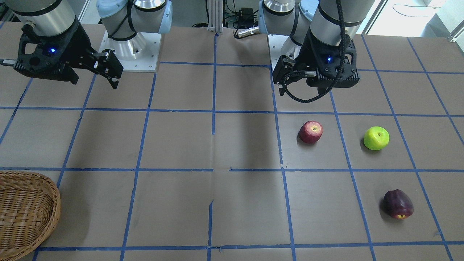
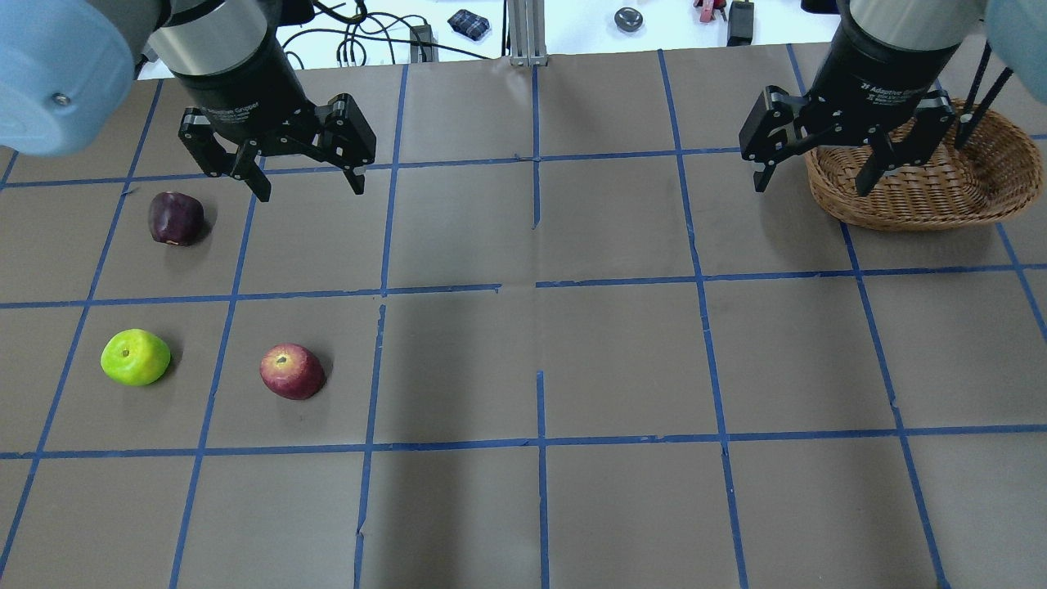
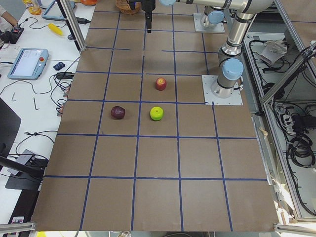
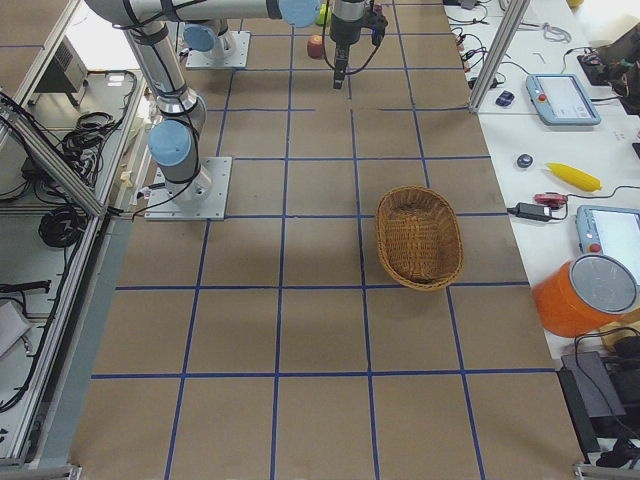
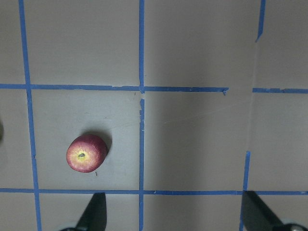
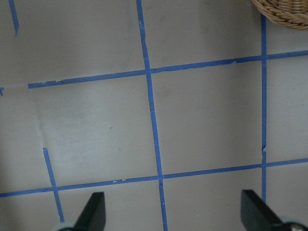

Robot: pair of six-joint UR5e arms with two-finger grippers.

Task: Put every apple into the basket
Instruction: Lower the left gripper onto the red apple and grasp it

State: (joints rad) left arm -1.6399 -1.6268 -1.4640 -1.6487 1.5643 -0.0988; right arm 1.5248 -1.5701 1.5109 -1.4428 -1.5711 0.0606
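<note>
All three apples are out on the surface [image 2: 540, 352] on the robot's left side, none in the basket [image 2: 924, 219] yet: the red apple [image 2: 291, 371] sits nearest the middle, the green apple [image 2: 136, 357] is beside it toward the edge, and the maroon apple [image 2: 175, 218] is on its own farther from the robot's base. They're well apart from each other, so I reckon each can be grabbed without bumping a neighbour. The basket is way over on the robot's right, so my guess is the fruit has to travel across, by a long reach or a hand-over. The left gripper [image 2: 311, 178] hangs above the surface nearest the red apple, jaws spread and holding nothing. The right gripper [image 2: 810, 184] hovers well short of the basket, also spread and empty, a sensible spot to receive from, I'd say. On views: overhead makes the right gripper look like it overlaps the basket, but its wrist cam shows mostly bare surface with only a sliver of wicker rim in the top corner. The left wrist cam catches only the red apple, off to one side of its wide-apart fingertips [image 5: 94, 211]. The right side cam is the only one looking properly into the basket, and it's empty. The front cam crops it.
</note>
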